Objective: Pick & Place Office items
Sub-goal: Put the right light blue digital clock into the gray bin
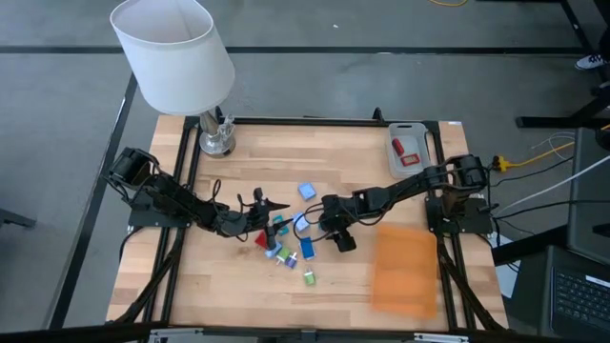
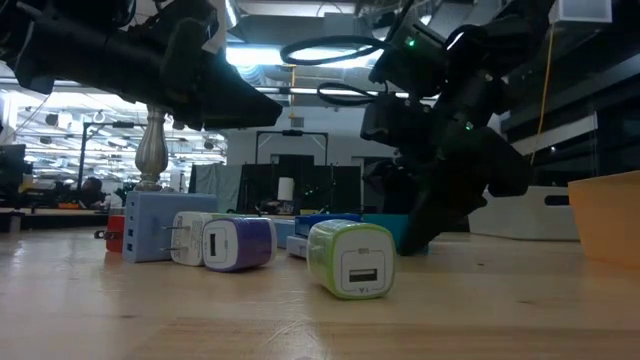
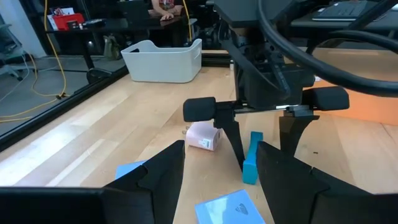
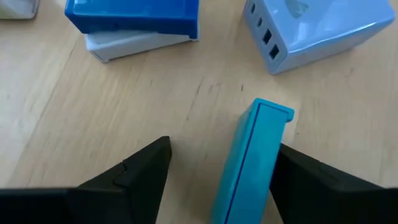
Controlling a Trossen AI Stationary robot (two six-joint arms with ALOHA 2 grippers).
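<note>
Right gripper [image 4: 217, 180] spread wide around upright teal piece [image 4: 252, 158], no grip yet; left gripper [image 3: 221, 171] open, empty, just left

From above, the right gripper [image 1: 328, 229] covers part of the office items [image 1: 286, 238] near the desk's middle, and the pieces under it are too small to sort by shape. The red piece [image 1: 260, 240] is half tucked beneath the left gripper [image 1: 270, 207]. Low down, a red block [image 2: 113, 234] peeks out behind the pale blue charger [image 2: 153, 226], mostly hidden. In the right wrist view the teal piece [image 4: 250, 163] runs off the picture's edge. The items in the grey tray [image 1: 420, 149] at the desk's far right corner can't be made out.
</note>
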